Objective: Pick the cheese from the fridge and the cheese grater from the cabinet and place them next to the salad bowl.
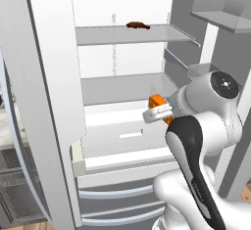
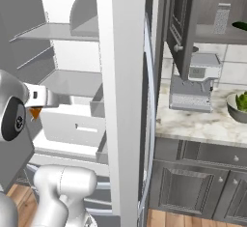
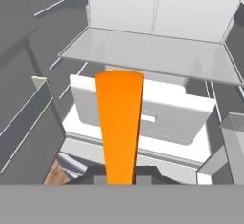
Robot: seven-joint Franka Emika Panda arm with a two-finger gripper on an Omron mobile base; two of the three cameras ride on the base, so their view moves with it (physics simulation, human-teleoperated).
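**Cheese held in front of the open fridge**

My tool (image 1: 164, 110) is clamped on the cheese (image 3: 119, 123), a small orange wedge. In the hand view the cheese rises as a tall orange strip from between my two dark fingertips (image 3: 147, 171), one on each side of it. In the left base view an orange corner of the cheese shows beside my white wrist, just in front of the fridge's middle shelf. In the right base view only a small orange tip shows under my wrist.

The fridge (image 1: 49, 102) stands open before me, tall and white. Inside it, below the cheese, sits a white drawer (image 3: 157, 118) with a slot handle, and a light grey shelf (image 1: 122, 88) lies above the drawer. On the higher shelf (image 1: 127, 34) rests a dark brown elongated item (image 1: 138, 25), well apart from my tool.

To the right of the fridge, in the right base view, is a dark grey cabinet (image 2: 185, 18) with an open shelf. The cheese grater (image 2: 221, 18), small, grey and speckled, stands upright on that shelf. Below it, a marble tabletop (image 2: 202, 124) carries a grey coffee machine (image 2: 195, 83). The salad bowl (image 2: 238, 106), grey with green leaves, sits at the right edge of the tabletop, partly cut off by the frame.
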